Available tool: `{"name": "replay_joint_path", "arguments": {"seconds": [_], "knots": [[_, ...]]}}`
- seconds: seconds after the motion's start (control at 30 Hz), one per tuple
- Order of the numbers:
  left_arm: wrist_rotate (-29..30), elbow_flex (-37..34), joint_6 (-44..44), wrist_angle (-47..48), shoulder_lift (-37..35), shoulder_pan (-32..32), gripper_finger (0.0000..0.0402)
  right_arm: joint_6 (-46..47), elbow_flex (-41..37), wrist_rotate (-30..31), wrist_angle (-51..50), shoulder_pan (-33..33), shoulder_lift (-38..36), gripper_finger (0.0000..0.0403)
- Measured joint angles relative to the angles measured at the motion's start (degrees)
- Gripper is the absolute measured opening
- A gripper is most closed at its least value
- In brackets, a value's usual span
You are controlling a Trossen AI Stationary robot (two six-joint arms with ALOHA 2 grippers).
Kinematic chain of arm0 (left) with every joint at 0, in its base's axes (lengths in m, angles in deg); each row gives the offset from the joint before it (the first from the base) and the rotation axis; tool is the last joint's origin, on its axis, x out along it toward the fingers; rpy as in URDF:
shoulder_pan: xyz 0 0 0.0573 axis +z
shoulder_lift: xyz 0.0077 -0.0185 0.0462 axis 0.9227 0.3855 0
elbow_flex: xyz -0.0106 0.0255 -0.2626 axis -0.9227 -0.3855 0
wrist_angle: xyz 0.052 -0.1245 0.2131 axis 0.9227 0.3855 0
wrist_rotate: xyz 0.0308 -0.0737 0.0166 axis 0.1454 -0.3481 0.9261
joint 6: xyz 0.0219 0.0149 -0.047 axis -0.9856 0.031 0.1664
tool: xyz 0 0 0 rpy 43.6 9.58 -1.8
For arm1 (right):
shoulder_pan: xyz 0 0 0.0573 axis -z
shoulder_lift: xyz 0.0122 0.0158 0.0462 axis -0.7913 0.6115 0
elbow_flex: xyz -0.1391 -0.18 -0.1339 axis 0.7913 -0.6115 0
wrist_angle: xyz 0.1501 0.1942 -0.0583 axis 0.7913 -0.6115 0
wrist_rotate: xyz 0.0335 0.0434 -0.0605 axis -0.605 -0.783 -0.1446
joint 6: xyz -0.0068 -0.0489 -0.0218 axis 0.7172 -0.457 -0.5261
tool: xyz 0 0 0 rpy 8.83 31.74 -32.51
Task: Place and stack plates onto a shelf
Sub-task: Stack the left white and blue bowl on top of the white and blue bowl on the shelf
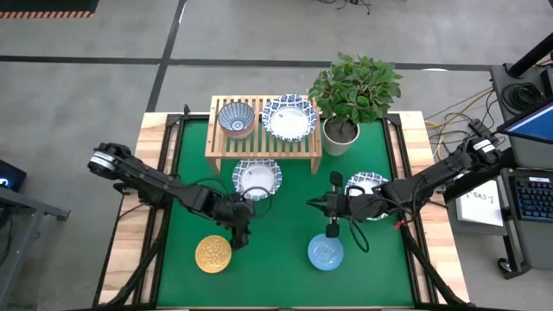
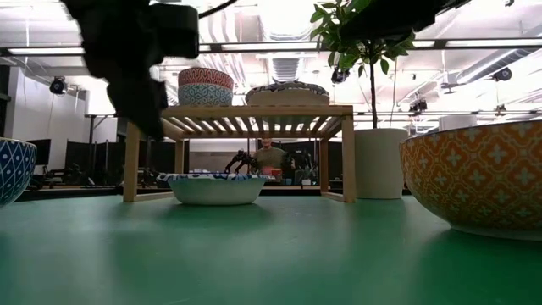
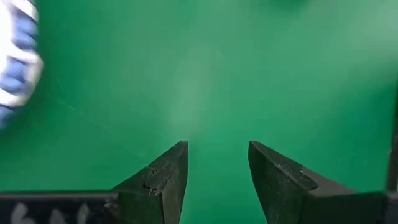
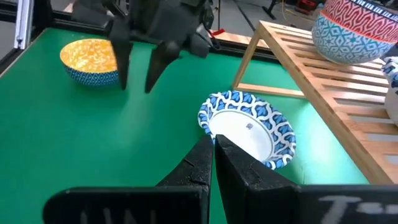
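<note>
both arms reach inward, left end effector (image 1: 239, 240) pointing down.

We see: shelf (image 1: 263, 141) bare light wood, matt; plates (image 4: 249, 127) glossy glazed ceramic; table cover (image 1: 276, 250) green, matt, cloth-like; fingers (image 3: 165, 180) rough matt black plastic.

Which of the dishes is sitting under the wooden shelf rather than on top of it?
The white dish with the blue patterned rim, half tucked under the shelf front edge. The other loose dishes lie out on the green mat.
</note>
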Motion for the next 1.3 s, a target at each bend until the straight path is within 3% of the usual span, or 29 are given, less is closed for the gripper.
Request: {"name": "replay_joint_path", "arguments": {"seconds": [0.2, 0.5, 0.6, 0.77, 0.87, 1.07, 1.3], "knots": [[0.0, 1.1, -1.6, 0.8, 3.5, -0.5, 0.0149, -0.2, 0.0, -0.2, -1.1, 0.0, 0.0, 0.0009], [0.6, 3.9, -8.1, 3.5, 3.2, -0.5, 0.015, 0.1, 0.0, -0.2, -1.3, -0.1, 0.0, 0.0009], [4.7, 4.2, -10.4, 6.6, 3.2, -0.4, 0.0159, 0.0, 0.0, -0.2, -1.3, -0.1, 0.0, 0.0009], [17.7, 4.3, -16.0, 7.0, 3.1, -0.4, 0.0193, -0.2, 0.0, -0.2, -1.3, 0.0, 0.0, 0.0009], [22.5, 4.3, -18.6, 6.9, 3.1, 0.3, 0.0221, -0.2, 0.0, -0.2, -1.5, 0.0, 0.0, 0.0009], [23.0, 3.6, -23.0, 5.7, 3.2, 3.0, 0.0258, -0.1, 0.0, 0.0, -3.0, 0.0, 0.0, 0.0009], [23.0, 3.6, -25.9, 3.9, 6.3, 5.9, 0.0246, -0.8, 0.0, 0.0, -3.9, 0.0, 0.0, 0.0009]]}}
